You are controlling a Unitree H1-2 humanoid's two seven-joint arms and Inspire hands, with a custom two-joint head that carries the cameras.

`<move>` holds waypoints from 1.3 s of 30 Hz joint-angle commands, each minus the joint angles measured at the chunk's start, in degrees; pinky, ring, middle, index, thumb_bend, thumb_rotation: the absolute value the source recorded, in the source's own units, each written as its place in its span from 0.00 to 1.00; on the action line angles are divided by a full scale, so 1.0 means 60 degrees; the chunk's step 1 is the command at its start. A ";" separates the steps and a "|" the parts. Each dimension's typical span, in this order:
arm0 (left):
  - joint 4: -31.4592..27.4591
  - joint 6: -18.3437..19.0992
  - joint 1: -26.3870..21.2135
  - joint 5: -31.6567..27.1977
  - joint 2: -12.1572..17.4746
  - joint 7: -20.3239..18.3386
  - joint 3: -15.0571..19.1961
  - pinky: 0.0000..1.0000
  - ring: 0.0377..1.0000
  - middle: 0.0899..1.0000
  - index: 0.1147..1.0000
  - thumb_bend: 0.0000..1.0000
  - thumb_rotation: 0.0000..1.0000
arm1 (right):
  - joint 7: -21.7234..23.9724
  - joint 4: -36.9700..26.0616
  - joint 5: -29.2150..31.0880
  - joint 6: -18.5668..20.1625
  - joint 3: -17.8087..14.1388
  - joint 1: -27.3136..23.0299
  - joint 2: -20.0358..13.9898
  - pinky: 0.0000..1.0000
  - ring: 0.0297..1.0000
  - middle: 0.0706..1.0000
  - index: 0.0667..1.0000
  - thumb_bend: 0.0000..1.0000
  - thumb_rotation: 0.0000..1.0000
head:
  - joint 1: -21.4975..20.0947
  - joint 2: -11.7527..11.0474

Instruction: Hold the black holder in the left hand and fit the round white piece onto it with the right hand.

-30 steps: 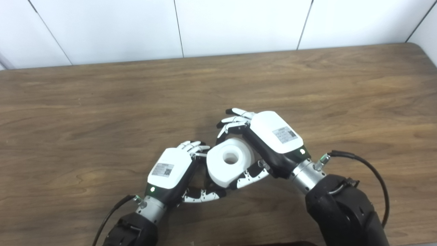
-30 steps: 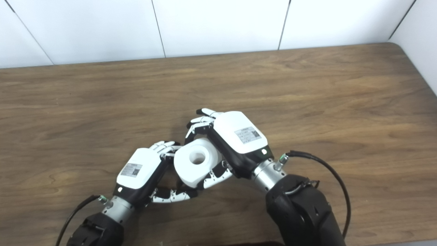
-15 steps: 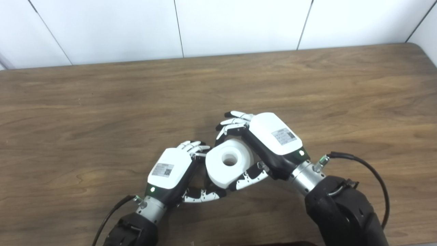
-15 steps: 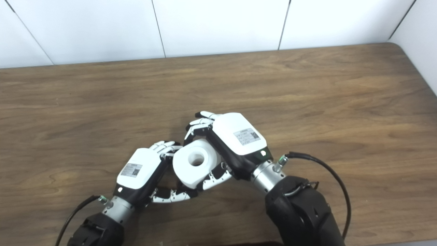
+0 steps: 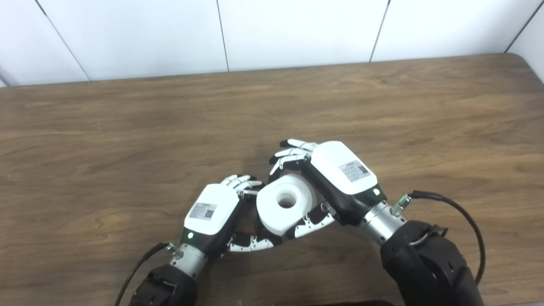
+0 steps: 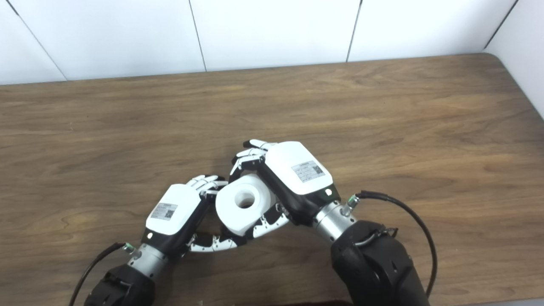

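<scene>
Lower centre: round white piece [image 5: 285, 204] (smooth, holed) clasped by right hand [image 5: 335, 178]; left hand [image 5: 214, 212] curled beneath, contents hidden.

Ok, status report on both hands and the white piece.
Right robot hand half open on round white piece. Left robot hand curled beside it; black holder hidden. Nothing in the way.

A: L hand [image 5: 211, 212], lower centre-left: white back shell w/ QR label, black sides, green LED nr wrist, silver wrist, black forearm, black cable.

B: R hand [image 5: 340, 178], centre-right: same build, bigger in frame. Black/white segmented fingers [image 5: 293, 151]. Cable loops at lower right off silver wrist.
</scene>
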 commanded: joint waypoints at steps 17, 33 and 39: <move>0.0394 0.0147 0.0063 0.0318 0.0012 -0.0379 -0.0131 0.87 0.85 0.76 0.42 0.52 0.05 | 0.0424 -0.0044 -0.0098 -0.0216 0.0230 0.0423 -0.0201 0.83 0.88 0.75 0.44 0.52 0.13 | 0.0023 -0.0014; 0.0429 0.0138 0.0025 0.0397 -0.0002 -0.0346 -0.0156 0.87 0.84 0.76 0.42 0.52 0.05 | 0.0609 -0.0350 0.0001 -0.0209 0.0168 0.0357 -0.0130 0.83 0.89 0.76 0.44 0.52 0.13 | 0.0039 0.0009; 0.0443 0.0153 0.0015 0.0321 -0.0022 -0.0369 -0.0143 0.87 0.85 0.77 0.42 0.52 0.05 | 0.0455 -0.0211 0.0015 -0.0273 0.0116 0.0371 -0.0170 0.82 0.88 0.75 0.44 0.52 0.14 | 0.0042 -0.0008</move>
